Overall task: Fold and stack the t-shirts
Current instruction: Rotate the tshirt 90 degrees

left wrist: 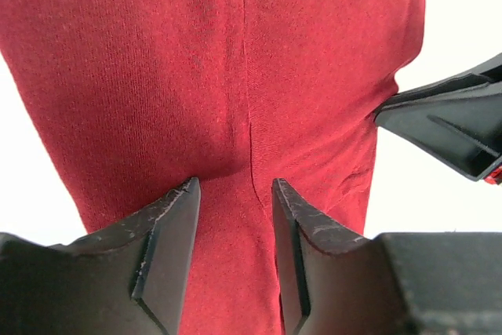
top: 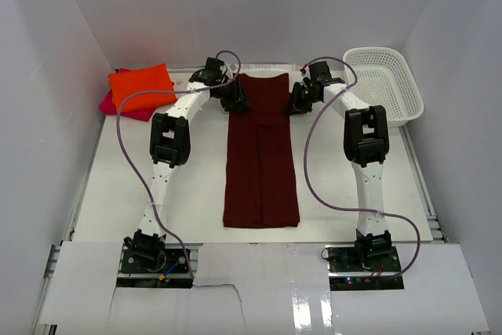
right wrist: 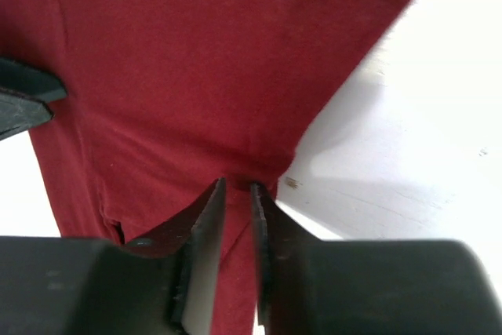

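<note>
The dark maroon-red t-shirt (top: pixel 260 154) lies flat as a long folded strip down the middle of the table. My left gripper (top: pixel 235 100) is at its far left edge. In the left wrist view its jaws (left wrist: pixel 235 186) stand apart right over the cloth (left wrist: pixel 235 60), open. My right gripper (top: pixel 298 102) is at the far right edge. In the right wrist view its jaws (right wrist: pixel 238 186) are nearly closed, opening to let go of the maroon cloth (right wrist: pixel 196 52). The folded orange t-shirt (top: pixel 141 85) lies on the magenta-pink one (top: pixel 108 103) at the far left.
A white mesh basket (top: pixel 384 84) stands at the far right corner. White walls enclose the table on three sides. The right gripper's finger (left wrist: pixel 455 127) shows in the left wrist view, and the left gripper's finger (right wrist: pixel 23 100) shows in the right wrist view.
</note>
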Motion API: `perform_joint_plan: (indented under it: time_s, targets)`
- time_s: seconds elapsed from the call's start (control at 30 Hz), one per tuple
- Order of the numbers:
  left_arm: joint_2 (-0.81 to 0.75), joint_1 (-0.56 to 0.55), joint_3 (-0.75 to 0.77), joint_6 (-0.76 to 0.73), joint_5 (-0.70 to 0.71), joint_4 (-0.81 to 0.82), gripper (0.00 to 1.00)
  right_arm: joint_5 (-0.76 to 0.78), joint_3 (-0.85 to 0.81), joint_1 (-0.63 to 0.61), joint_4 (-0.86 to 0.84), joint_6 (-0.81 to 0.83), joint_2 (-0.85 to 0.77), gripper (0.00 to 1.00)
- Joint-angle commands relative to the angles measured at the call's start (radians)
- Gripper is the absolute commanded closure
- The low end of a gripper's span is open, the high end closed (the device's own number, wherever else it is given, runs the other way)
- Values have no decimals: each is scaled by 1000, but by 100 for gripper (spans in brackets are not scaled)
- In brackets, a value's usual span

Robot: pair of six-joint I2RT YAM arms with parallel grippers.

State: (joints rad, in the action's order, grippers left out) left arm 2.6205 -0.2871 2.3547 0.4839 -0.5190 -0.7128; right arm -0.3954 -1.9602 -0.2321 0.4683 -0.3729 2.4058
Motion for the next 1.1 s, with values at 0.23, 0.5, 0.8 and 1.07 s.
perform_joint_plan:
  time_s: [0.23, 0.5, 0.8, 1.07]
  targets:
    - [-263, 29, 37, -50, 48, 53, 31, -112, 102, -3, -189, 22, -172, 65]
    - [-598, 31, -115, -59, 128, 35, 25, -169, 266, -4, -241, 22, -397, 60]
    - [-1121, 32, -982, 56, 257, 22, 28, -48, 978, -98, -235, -15, -945, 53]
    - [-1459, 6, -1613, 225, 162, 73, 26, 15, 1357, -216, -77, -125, -1318, 45]
